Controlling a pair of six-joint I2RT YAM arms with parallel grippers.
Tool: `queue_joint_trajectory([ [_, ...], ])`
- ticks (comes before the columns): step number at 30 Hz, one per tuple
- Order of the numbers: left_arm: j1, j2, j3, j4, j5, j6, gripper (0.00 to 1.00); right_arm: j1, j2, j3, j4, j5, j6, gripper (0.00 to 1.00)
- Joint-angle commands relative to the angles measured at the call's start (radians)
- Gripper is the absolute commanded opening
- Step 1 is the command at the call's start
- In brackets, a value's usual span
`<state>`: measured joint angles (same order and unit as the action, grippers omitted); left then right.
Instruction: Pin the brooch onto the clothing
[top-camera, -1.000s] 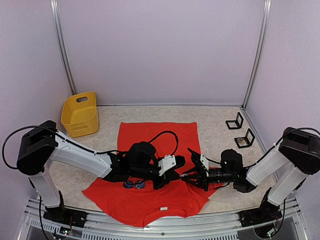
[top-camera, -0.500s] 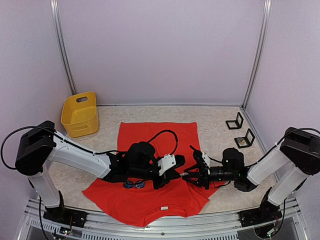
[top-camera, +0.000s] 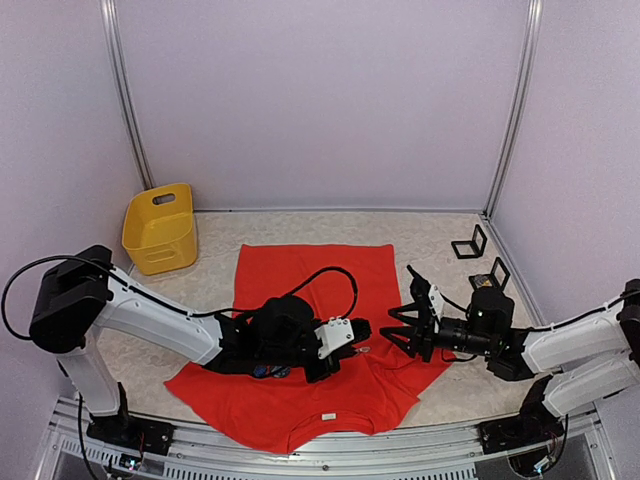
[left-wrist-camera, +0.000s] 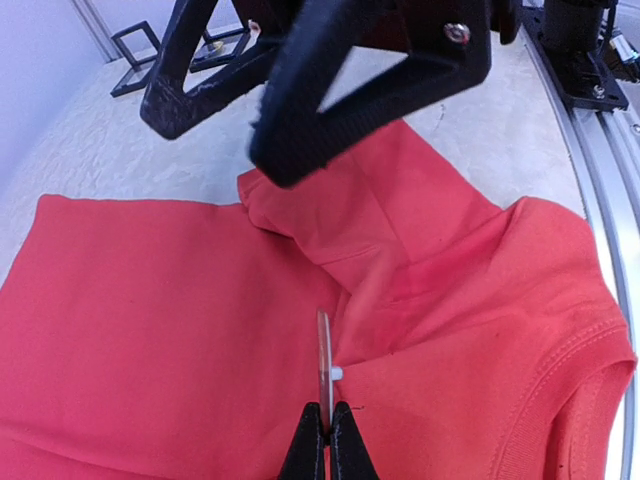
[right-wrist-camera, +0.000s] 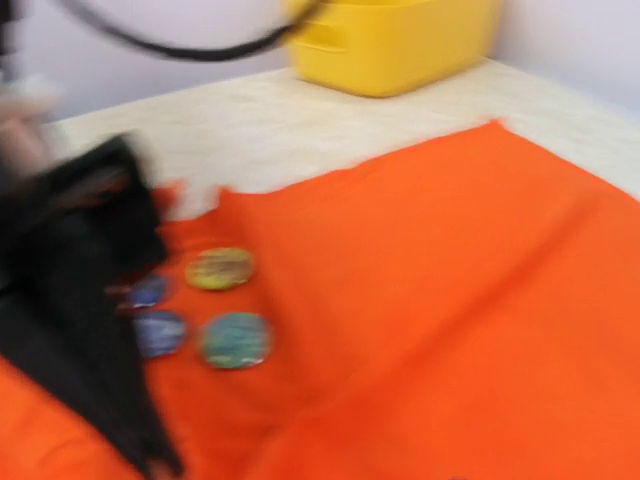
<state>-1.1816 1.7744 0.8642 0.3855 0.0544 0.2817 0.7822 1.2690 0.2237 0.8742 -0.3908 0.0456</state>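
Note:
The red-orange T-shirt (top-camera: 315, 290) lies flat on the table, neck label towards the near edge. My left gripper (top-camera: 357, 331) is low over its right half and is shut on a thin round brooch (left-wrist-camera: 324, 365). The brooch shows edge-on, with a small white pin stub against a fold of cloth. My right gripper (top-camera: 400, 318) is open and empty just to the right, its wide-spread fingers (left-wrist-camera: 340, 100) above the bunched sleeve. Several round brooches (right-wrist-camera: 234, 340) lie loose on the shirt (right-wrist-camera: 450, 300), mostly hidden under my left arm in the top view.
A yellow bin (top-camera: 160, 228) stands at the back left, and it also shows in the right wrist view (right-wrist-camera: 400, 40). Two small black stands (top-camera: 468, 243) sit at the back right by the metal frame post. The right wrist view is blurred.
My right gripper has drawn back to the right, away from the left gripper, with its fingers spread. My left gripper has hardly moved, still holding the brooch.

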Motion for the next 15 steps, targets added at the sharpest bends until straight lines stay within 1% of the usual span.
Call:
queue_joint_trajectory([
  [1,-0.04,0.034,0.015,-0.008,-0.158,0.091,0.0,-0.018,-0.054,0.047,-0.218,0.281,0.077,0.47],
  [4,-0.085,0.059,0.028,-0.019,-0.233,0.149,0.0,-0.022,-0.04,0.105,-0.366,0.398,0.151,0.41],
  [5,-0.104,0.075,0.033,-0.025,-0.266,0.168,0.0,-0.026,-0.025,0.129,-0.422,0.443,0.181,0.38],
  [7,-0.141,0.101,0.053,-0.054,-0.319,0.207,0.0,-0.032,0.016,0.183,-0.539,0.493,0.238,0.33],
  [9,-0.173,0.124,0.085,-0.118,-0.332,0.214,0.02,-0.038,0.062,0.23,-0.634,0.527,0.288,0.29],
  [12,-0.184,0.124,0.127,-0.211,-0.263,0.184,0.14,-0.054,0.132,0.29,-0.742,0.552,0.353,0.26],
  [15,-0.192,0.092,0.166,-0.308,-0.207,0.157,0.31,-0.07,0.186,0.352,-0.839,0.572,0.407,0.21],
])
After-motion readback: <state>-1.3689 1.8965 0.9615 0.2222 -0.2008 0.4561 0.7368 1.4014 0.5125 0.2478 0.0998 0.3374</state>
